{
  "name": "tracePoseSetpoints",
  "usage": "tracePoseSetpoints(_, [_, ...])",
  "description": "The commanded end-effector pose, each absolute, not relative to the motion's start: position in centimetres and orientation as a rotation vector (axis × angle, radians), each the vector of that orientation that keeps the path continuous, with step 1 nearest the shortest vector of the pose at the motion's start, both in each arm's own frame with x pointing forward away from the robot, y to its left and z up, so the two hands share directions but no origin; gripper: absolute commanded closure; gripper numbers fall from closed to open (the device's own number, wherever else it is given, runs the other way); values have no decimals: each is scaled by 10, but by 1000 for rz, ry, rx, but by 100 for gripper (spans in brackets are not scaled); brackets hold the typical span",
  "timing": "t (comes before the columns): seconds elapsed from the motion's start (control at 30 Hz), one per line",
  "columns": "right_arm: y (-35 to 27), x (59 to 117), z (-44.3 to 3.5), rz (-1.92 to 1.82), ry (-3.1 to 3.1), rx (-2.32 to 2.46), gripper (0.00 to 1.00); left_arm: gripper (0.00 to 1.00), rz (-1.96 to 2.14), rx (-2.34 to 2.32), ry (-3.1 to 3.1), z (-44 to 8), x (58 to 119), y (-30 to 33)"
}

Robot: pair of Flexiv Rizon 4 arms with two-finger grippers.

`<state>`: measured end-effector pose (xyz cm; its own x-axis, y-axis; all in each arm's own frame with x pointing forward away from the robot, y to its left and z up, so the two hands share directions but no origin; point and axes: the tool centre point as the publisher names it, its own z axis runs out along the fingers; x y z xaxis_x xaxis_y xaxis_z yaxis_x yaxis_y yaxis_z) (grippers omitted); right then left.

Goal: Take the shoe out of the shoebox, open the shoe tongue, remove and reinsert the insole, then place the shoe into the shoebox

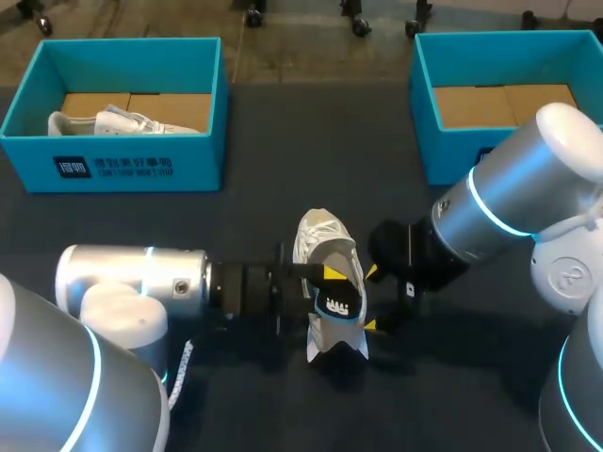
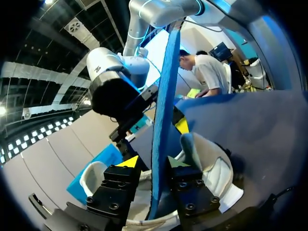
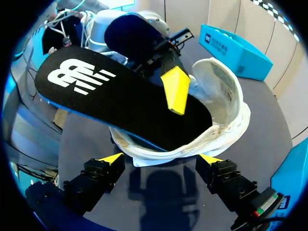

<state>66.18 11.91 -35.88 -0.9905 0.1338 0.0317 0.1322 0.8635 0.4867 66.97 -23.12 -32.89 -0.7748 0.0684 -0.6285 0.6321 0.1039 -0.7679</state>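
Observation:
A white shoe [image 1: 320, 235] lies on the dark table between my two grippers. Its black insole [image 1: 341, 299], blue underneath with a white logo, sticks out of the shoe's opening at a slant. My left gripper [image 1: 326, 282] comes in from the left. In its wrist view the insole [image 2: 161, 120] stands edge-on between the fingers, with a gap at one yellow tip [image 2: 129, 161]; the gripper [image 2: 152, 162] is open. My right gripper [image 1: 370, 299] stands wide open just right of the shoe. In its view [image 3: 161, 158] the shoe [image 3: 221, 96] and insole [image 3: 110, 101] lie just ahead of it.
A teal shoebox [image 1: 141, 165] at the back left holds a second white shoe [image 1: 108, 122]. Another teal box [image 1: 429, 113] stands at the back right with only its cardboard floor showing. A braided cable hangs from my left arm.

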Motion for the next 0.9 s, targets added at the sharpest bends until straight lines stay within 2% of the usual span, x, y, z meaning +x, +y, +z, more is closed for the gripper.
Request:
tracePoseSetpoints(0.03, [119, 661, -360, 793, 3027, 216, 0, 69, -1716, 688, 1939, -322, 661, -225])
tracePoseSetpoints(0.1, [119, 661, -360, 793, 3027, 216, 0, 71, -1720, 702, 1928, -320, 658, -227])
tracePoseSetpoints(0.13, [119, 661, -360, 793, 3027, 216, 0, 76, -1721, 710, 1923, -319, 657, -229])
tracePoseSetpoints(0.17, [119, 661, -360, 793, 3027, 216, 0, 84, -1718, 720, 1917, -319, 656, -230])
tracePoseSetpoints(0.2, [119, 661, -360, 793, 3027, 216, 0, 100, -1712, 728, 1908, -320, 655, -232])
tracePoseSetpoints(0.6, [119, 661, -360, 793, 3027, 216, 0, 100, -1554, 794, 1842, -349, 673, -241])
tracePoseSetpoints(0.9, [119, 661, -360, 793, 3027, 216, 0, 100, -1513, 750, 1862, -348, 686, -239])
